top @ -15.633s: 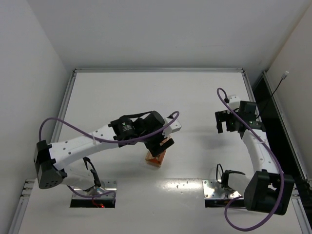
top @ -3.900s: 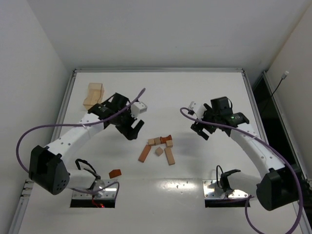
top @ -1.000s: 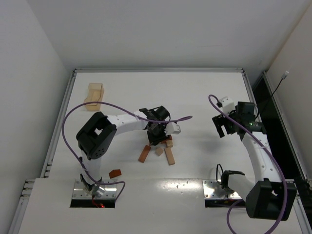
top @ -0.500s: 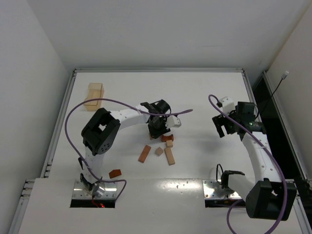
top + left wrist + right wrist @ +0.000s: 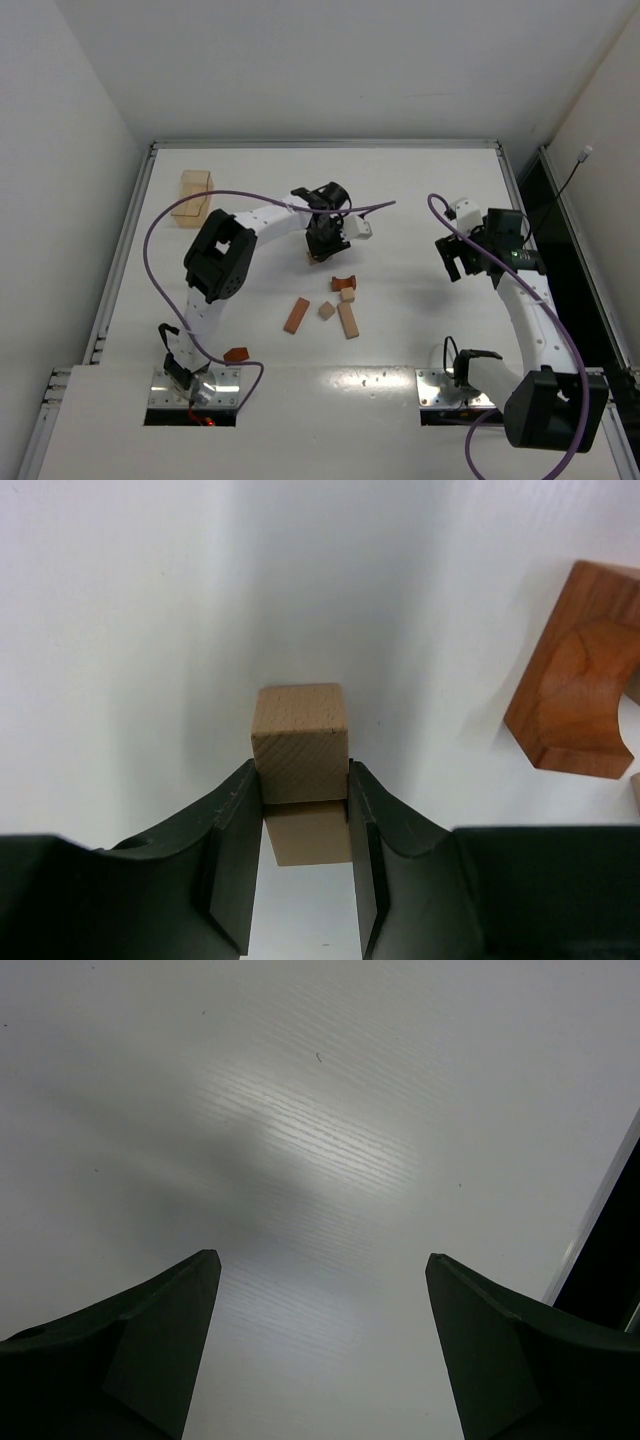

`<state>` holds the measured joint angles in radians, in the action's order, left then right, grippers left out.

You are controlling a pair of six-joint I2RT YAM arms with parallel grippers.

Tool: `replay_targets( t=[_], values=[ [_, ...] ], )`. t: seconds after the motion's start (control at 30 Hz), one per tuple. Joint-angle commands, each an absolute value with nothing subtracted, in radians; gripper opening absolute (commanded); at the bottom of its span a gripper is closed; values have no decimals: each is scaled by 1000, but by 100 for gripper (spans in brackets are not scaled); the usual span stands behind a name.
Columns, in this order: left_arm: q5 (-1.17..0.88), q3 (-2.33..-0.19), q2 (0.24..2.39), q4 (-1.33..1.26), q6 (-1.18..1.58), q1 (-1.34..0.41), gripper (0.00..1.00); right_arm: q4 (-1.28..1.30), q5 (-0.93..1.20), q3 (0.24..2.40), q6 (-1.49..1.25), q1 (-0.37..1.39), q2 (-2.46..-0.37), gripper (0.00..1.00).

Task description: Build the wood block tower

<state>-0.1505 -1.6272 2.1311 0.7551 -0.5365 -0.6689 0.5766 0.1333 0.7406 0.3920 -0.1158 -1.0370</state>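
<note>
Pale tan wood block (image 5: 300, 730) sits pinched in my left gripper (image 5: 304, 785) beside a reddish arch piece (image 5: 578, 695) — my right gripper (image 5: 318, 1272) hangs spread above the table (image 5: 300, 1110).

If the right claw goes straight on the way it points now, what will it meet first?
Probably only the white table. The right claw stands open and points down at it, and its own camera shows nothing else ahead. The depth is unclear.

Even, bright overhead light; soft shadows pool under both arms, a glare streak sheens the white surface (image 5: 330, 1150), focus stays sharp
</note>
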Motion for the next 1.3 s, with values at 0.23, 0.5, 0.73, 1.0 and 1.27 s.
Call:
replay_targets(
  t=[0.23,0.5,0.73,1.0,1.27],
  values=[
    [-192,-1718,2203,840,-614,-719,0,548,133,733,383,-121,-1028,81],
    [-202,-1709,2203,862,-660,-750,0,548,124,724,393,-121,-1019,81],
    [-213,-1709,2212,873,-692,-750,0,539,124,724,393,-121,-1019,81],
    [-215,-1729,2230,882,-701,-750,20,538,124,724,393,-121,-1019,81],
    [-236,-1729,2208,882,-683,-750,50,538,124,715,393,-121,-1019,85]
  ],
)
